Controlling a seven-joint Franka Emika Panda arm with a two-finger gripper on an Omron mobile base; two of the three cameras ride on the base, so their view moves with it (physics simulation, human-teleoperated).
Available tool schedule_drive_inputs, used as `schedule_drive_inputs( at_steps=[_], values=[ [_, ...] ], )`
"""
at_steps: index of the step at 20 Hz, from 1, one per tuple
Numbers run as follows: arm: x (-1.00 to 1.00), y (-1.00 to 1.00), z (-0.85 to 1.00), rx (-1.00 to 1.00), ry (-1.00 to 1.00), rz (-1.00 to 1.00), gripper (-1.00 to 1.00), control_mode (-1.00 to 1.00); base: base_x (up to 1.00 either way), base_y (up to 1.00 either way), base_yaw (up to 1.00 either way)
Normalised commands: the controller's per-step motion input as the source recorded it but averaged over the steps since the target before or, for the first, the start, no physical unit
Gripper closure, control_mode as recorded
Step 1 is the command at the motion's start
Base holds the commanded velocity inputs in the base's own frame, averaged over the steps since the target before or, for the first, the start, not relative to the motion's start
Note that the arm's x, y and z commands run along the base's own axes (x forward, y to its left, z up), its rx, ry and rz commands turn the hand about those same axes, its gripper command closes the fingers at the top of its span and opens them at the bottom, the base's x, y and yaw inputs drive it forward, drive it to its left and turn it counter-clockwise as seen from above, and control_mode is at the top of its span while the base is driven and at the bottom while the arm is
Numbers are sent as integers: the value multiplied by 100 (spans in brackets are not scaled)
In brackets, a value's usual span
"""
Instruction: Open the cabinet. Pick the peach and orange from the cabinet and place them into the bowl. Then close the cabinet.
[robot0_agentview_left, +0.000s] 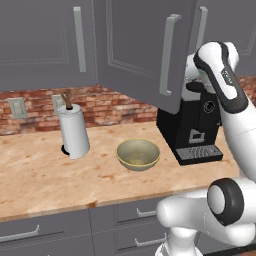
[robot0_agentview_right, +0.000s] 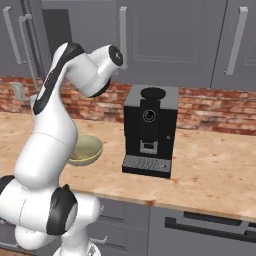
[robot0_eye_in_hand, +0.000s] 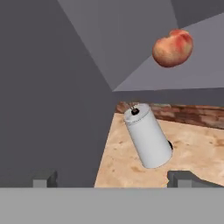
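Below the peach (robot0_eye_in_hand: 173, 48), claw (robot0_eye_in_hand: 113, 178) wide apart, holding nothing

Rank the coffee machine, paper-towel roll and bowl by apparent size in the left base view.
1. coffee machine, partly hidden by the open cabinet door
2. paper-towel roll
3. bowl, close to the roll in area, so the last two are uncertain.

Even, flat rendered light fills all views, with no glare. No cast shadows sit under the bowl (robot0_agentview_left: 138, 154) or beside the coffee machine (robot0_agentview_left: 192, 131). Edges look slightly soft and pixelated; the cabinet (robot0_eye_in_hand: 52, 87) interior is dim.
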Motion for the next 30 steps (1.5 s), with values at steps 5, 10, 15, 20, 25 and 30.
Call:
schedule_drive_inputs(
  at_steps=[5, 10, 15, 20, 25, 30],
  values=[
    [27, 100, -1, 0, 0, 6, -100, -100, 0, 0, 0],
    [0, 98, 0, 0, -1, 1, -100, -100, 0, 0, 0],
    [0, 7, 0, 0, 0, 0, -100, -100, 0, 0, 0],
    [-42, -82, 35, 0, -16, 0, -100, -100, 0, 0, 0],
    [-69, -95, 47, 0, -17, -4, -100, -100, 0, 0, 0],
    [-82, -85, 34, 0, -20, -11, -100, -100, 0, 0, 0]
  ],
)
